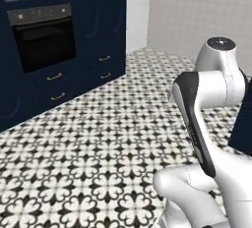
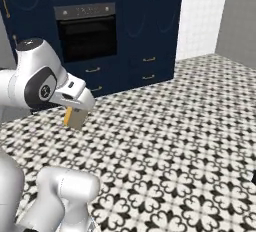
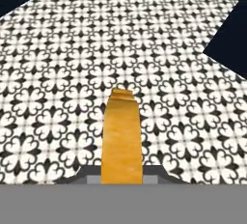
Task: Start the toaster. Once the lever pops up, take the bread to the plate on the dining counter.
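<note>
Gripped one bread (image 2: 75, 118) slice edge-on between narrowly closed fingers of the gripper (image 2: 76, 110), carried above the patterned floor (image 2: 165, 141), with one wall oven (image 2: 86, 31) in the navy cabinets (image 2: 150, 31) behind, left to right.

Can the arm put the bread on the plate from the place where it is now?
Probably not yet. The gripper holds the bread over patterned floor, facing the navy cabinets and oven. Nothing blocks the arm, but no plate is in view.
</note>
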Tool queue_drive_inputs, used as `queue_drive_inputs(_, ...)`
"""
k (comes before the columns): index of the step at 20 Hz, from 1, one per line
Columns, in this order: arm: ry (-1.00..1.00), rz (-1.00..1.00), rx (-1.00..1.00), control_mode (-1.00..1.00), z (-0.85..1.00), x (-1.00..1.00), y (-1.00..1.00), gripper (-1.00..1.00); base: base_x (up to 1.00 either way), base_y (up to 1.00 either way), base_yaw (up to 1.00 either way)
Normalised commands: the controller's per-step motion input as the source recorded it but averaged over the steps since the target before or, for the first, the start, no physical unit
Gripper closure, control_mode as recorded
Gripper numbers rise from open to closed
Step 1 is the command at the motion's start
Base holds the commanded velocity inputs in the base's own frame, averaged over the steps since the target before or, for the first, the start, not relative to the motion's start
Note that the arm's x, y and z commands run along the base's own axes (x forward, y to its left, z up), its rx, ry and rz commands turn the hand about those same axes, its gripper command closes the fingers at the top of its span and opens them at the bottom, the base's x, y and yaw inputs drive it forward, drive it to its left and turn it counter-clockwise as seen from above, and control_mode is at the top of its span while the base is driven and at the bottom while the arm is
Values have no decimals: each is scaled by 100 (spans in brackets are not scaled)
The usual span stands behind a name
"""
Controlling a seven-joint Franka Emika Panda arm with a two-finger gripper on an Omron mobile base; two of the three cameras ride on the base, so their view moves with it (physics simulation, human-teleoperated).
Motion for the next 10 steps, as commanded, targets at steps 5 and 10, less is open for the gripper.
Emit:
queue_drive_inputs(5,0,0,0,100,0,0,0,100,100,-3,-40)
queue_drive_inputs(10,0,0,0,100,0,0,0,100,100,4,-41)
